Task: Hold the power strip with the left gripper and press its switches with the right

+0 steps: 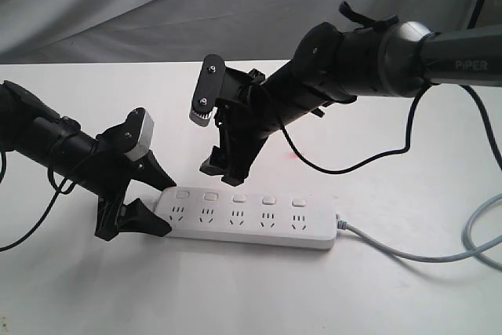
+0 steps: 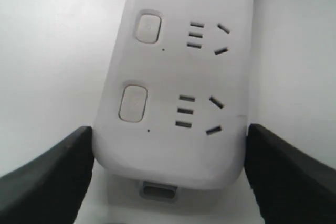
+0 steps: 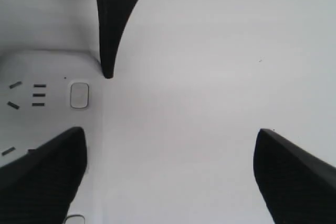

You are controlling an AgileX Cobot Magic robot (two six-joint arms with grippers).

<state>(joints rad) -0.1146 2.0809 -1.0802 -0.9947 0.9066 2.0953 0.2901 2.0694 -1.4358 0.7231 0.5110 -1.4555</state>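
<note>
Long flat white plastic power strip (image 1: pixel 251 229) lies on white table (image 1: pixel 235 296), lower ctr of frame; its grey cable (image 1: pixel 423 255) runs off lower R. Slim black left gripper (image 1: pixel 163 205) straddles strip's L end, jaws touching both sides. Thick black right gripper (image 1: pixel 222 174) sits ctr frame, just above the small white switches (image 1: pixel 239 198).

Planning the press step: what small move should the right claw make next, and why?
Probably lower the right claw so one fingertip meets a switch: it hangs open just above the power strip, whose end the left claw clamps.

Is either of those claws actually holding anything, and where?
The left gripper clamps the power strip across its cable-free end; the right gripper holds nothing.
</note>
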